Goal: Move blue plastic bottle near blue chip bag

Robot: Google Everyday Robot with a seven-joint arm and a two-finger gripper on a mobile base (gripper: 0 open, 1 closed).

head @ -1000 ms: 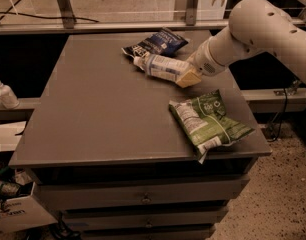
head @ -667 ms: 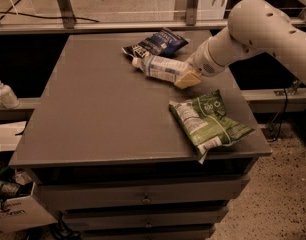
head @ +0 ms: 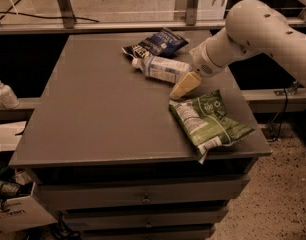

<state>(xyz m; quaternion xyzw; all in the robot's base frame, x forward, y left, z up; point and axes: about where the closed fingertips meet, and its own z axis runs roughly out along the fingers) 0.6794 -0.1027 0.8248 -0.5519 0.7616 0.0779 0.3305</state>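
The blue plastic bottle [head: 160, 68] lies on its side on the grey table [head: 93, 109], at the back right, with its white cap pointing left. Its cap end touches the dark blue chip bag [head: 155, 43], which lies just behind it. My gripper [head: 185, 84] is at the bottle's base end, on its right and front side, low over the table. The white arm [head: 253, 29] reaches in from the right. The contact between gripper and bottle is hidden by the wrist.
A green and white snack bag [head: 208, 121] lies at the table's front right, just in front of my gripper. A white pump dispenser bottle [head: 4, 91] stands on a ledge to the left. Drawers [head: 143, 199] are below the tabletop.
The gripper's tip has shifted slightly toward the table's front. The bottle and the chip bag have stayed in place.
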